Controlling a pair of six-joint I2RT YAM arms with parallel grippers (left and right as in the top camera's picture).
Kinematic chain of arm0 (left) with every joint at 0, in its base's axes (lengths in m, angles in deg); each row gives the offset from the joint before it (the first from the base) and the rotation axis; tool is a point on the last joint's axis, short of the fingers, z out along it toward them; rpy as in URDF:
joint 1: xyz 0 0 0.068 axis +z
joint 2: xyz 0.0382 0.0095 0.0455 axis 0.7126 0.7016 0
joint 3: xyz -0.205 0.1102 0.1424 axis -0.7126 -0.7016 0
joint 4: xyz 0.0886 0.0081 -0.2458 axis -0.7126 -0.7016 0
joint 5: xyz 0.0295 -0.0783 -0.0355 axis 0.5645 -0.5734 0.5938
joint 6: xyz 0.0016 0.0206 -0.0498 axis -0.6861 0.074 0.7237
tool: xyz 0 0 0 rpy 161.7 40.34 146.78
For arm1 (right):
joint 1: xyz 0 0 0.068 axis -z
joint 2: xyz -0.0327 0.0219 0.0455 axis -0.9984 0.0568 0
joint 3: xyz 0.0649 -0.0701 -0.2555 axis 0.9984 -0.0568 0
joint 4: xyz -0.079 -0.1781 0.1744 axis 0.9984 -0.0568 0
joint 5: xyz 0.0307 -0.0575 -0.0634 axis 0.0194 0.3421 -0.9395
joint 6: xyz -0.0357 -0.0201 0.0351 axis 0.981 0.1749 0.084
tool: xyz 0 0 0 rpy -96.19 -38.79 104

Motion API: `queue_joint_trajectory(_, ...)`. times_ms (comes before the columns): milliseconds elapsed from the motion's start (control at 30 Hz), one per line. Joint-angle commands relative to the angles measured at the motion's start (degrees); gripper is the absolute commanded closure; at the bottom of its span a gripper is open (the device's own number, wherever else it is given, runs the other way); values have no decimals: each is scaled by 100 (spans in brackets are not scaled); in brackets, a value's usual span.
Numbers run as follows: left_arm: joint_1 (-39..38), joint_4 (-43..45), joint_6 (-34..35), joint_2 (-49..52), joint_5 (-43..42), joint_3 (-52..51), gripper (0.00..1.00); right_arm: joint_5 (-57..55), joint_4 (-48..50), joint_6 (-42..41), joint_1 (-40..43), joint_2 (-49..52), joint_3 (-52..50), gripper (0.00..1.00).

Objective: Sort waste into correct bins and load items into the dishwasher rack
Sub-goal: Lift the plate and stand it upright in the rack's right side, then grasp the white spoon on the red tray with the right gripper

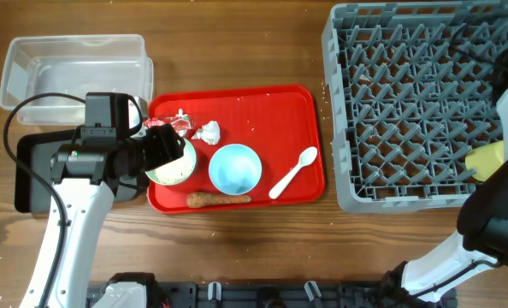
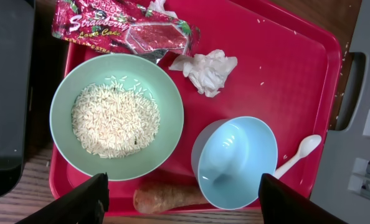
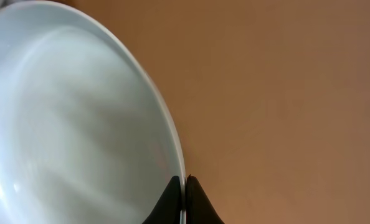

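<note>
My left gripper (image 2: 185, 208) is open and hovers above the red tray's front left (image 1: 160, 147). Under it are a pale green bowl (image 2: 116, 115) holding white rice grains (image 2: 113, 121), a pale blue bowl (image 2: 235, 162) and a brown-orange carrot stick (image 2: 169, 198). A red-and-white wrapper (image 2: 123, 31) and a crumpled paper ball (image 2: 203, 70) lie behind the bowls. A white spoon (image 2: 297, 155) lies to the right. My right gripper (image 3: 185, 182) is shut on the rim of a pale blue plate (image 3: 79, 124). A yellow cup (image 1: 487, 159) sits in the grey dishwasher rack (image 1: 408, 111).
The flat red tray (image 1: 271, 107) lies mid-table. A clear tub (image 1: 74, 64) stands at the back left, with a black tray (image 1: 30, 175) in front of it, under my left arm. The right arm (image 1: 502, 218) reaches over the rack's front right corner.
</note>
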Motion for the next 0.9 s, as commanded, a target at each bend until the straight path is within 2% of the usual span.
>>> queue_joint_trajectory(0, 48, 26, -4, -42, 57, 79, 23, 74, 33, -330, -105, 129, -369, 96)
queue_joint_trajectory(100, 48, 35, -2, -42, 55, 79, 23, 72, -101, -1154, -221, 116, -376, 96)
queue_joint_trajectory(300, 48, 35, -4, -42, 55, 79, 23, 26, -468, -1115, -789, 116, -376, 94)
queue_joint_trajectory(333, 48, 39, -4, -42, 55, 79, 23, 28, -535, -1117, -866, 116, -376, 86)
queue_joint_trajectory(433, 48, 37, -4, -42, 55, 79, 22, 26, -723, -1126, -1082, 116, -376, 42)
queue_joint_trajectory(500, 48, 39, -7, -42, 57, 79, 22, 28, -826, -1132, -1187, 116, -376, 30)
queue_joint_trajectory(600, 48, 42, -7, -42, 57, 79, 21, 72, -903, -1311, -1255, 31, -376, 15)
queue_joint_trajectory(667, 48, 44, -7, -42, 57, 79, 21, 358, -1001, -1414, -1263, -162, -376, 11)
queue_joint_trajectory(867, 48, 57, -7, -42, 57, 79, 21, 1690, -1499, -1429, -1381, -962, -376, 8)
